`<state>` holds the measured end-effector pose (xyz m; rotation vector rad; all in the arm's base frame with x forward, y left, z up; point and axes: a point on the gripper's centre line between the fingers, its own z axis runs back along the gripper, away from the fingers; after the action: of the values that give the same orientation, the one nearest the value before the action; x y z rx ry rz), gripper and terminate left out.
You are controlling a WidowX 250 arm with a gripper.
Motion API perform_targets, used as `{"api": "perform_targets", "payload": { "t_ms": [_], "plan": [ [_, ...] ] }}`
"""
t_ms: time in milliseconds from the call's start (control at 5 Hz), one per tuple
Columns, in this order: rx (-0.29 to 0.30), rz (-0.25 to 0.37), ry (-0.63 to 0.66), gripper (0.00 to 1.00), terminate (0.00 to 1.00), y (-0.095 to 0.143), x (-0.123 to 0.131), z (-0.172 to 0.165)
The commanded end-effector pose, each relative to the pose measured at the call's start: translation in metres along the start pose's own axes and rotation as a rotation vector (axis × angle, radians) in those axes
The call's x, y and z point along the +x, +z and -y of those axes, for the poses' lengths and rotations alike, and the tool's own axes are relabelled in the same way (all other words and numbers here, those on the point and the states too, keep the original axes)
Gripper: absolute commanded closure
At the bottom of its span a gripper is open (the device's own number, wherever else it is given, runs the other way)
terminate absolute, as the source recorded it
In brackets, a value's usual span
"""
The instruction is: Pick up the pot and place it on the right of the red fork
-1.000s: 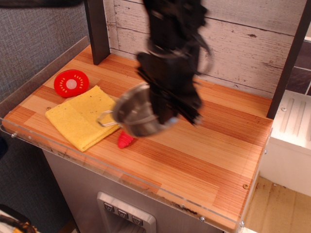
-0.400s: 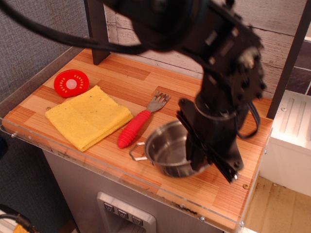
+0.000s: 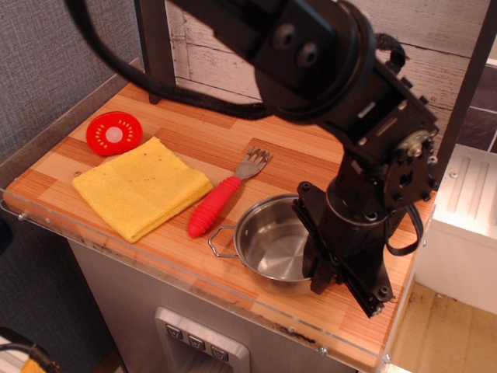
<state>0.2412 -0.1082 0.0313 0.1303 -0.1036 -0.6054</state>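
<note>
Pot (image 3: pixel 272 247) is settling lower, now right of the fork (image 3: pixel 225 196); we're seeing the gripper (image 3: pixel 322 264) probably still gripping its rim, so release is pending.

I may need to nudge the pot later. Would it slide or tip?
The pot looks shallow and wide, so it would probably slide rather than tip. Its shiny steel likely slips easily on the smooth wooden table. It seems light, being small and empty.

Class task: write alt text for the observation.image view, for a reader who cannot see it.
A black robot gripper grips the right rim of a steel pot on a wooden table, right of a red fork. A yellow cloth and red disc lie left.
</note>
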Motion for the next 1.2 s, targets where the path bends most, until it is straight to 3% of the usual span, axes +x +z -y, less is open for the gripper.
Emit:
{"api": "perform_targets", "payload": {
  "t_ms": [0, 200, 400, 600, 800, 1000],
  "plan": [
    [-0.049, 0.072, 0.004, 0.00, 0.00, 0.034, -0.012, -0.006],
    [-0.096, 0.142, 0.102, 0.00, 0.00, 0.072, -0.022, -0.034],
    [-0.077, 0.159, 0.252, 0.00, 0.00, 0.097, -0.044, -0.081],
    [-0.042, 0.062, 0.445, 0.00, 0.00, 0.093, -0.062, -0.127],
    [-0.031, 0.039, 0.454, 0.00, 0.00, 0.079, -0.073, -0.158],
    [-0.048, 0.025, 0.466, 0.00, 0.00, 0.076, -0.075, -0.165]
  ]
}}
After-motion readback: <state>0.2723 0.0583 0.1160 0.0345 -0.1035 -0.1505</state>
